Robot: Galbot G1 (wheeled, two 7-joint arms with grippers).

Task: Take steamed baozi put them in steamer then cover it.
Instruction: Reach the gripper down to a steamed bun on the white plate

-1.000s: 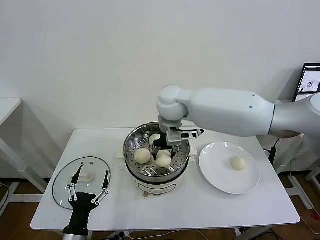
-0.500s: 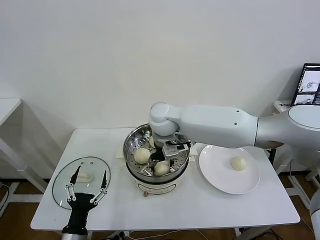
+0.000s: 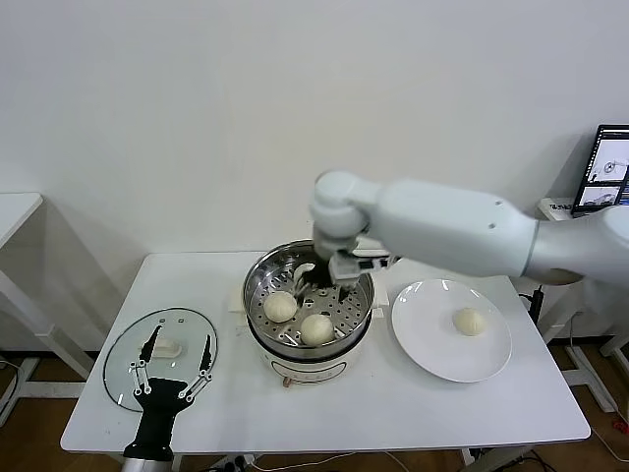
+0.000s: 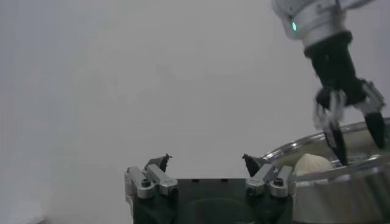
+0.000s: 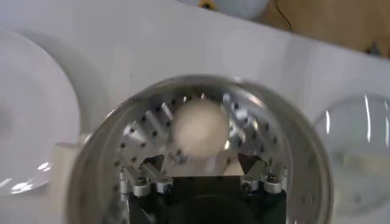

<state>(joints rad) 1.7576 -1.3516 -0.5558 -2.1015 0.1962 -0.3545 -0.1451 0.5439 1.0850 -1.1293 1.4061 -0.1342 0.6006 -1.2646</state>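
The steamer stands mid-table on its white base. Two baozi lie on its perforated tray, and a third peeks out at the back beside my right gripper. That gripper hangs open just above the tray and holds nothing. In the right wrist view a baozi lies just beyond its fingertips. Another baozi rests on the white plate. The glass cover lies at the left. My left gripper hovers open over its near edge.
The plate sits right of the steamer, close to its base. The white table has bare surface along the front. A wall runs behind the table, and a monitor stands at the far right. The left wrist view shows the right gripper over the steamer rim.
My right gripper dipped into the steamer, opened and let go of a baozi, which now lies on the tray, then rose a little. The left arm has stayed put.
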